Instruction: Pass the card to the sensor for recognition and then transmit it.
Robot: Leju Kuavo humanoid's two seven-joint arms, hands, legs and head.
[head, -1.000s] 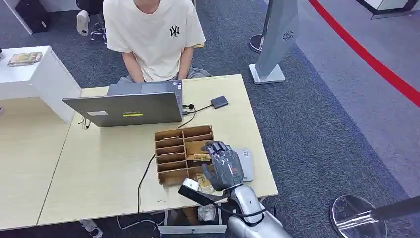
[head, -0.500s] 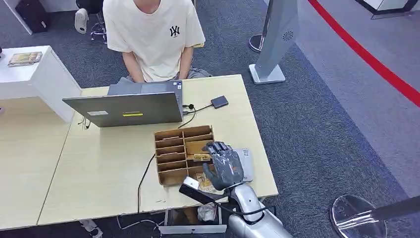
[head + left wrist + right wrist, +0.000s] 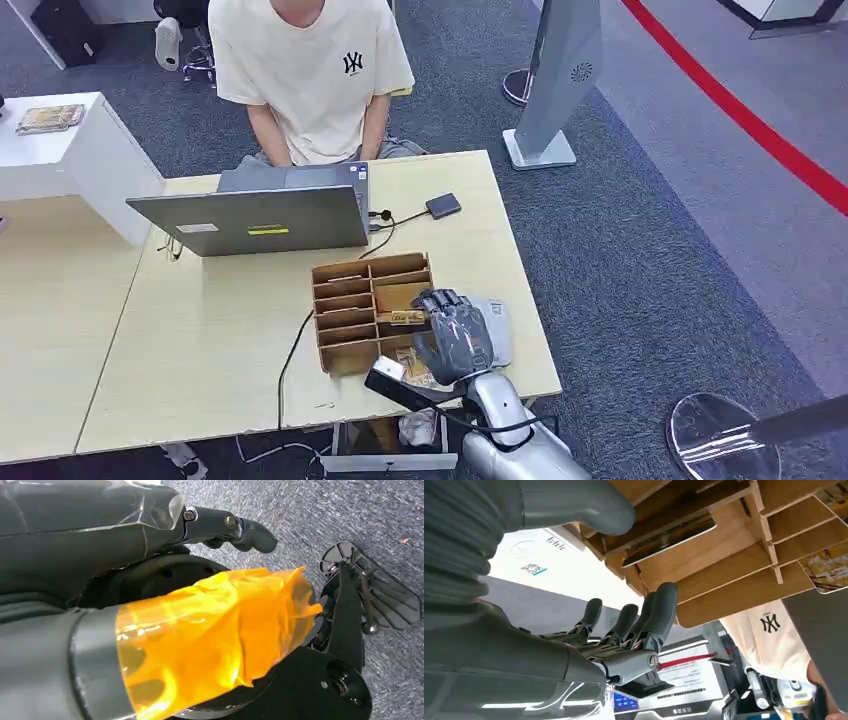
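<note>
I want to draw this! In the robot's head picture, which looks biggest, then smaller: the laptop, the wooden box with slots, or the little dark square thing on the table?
1. Laptop, biggest.
2. Wooden box with slots, smaller.
3. Little dark square thing, smallest by far.

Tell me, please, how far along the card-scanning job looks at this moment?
Nothing looks done yet. The right robot hand hovers open over the near right side of the wooden card organizer, holding nothing; a card lies in a compartment by its thumb. Still left: grasp a card, present it to the white sensor pad beside the organizer, then hand it over.
</note>
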